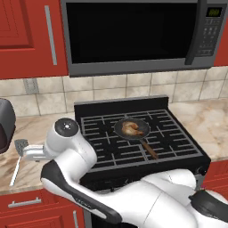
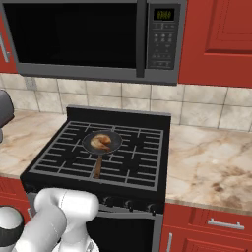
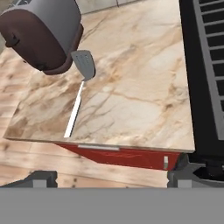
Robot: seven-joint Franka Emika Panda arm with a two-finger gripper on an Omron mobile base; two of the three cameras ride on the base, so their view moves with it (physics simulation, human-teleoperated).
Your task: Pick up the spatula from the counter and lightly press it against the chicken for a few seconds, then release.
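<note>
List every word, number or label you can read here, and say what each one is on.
Microwave display: green digits, too blurred to read.
Microwave keypad: button markings, too small to read.
Nothing else carries text, so there is nothing legible to quote.

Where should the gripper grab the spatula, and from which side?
Take the spatula by the middle of its thin white handle, coming down from above with the open gripper straddling it. It lies flat on the counter, and its head sits right by the toaster, leaving little room there.
</note>
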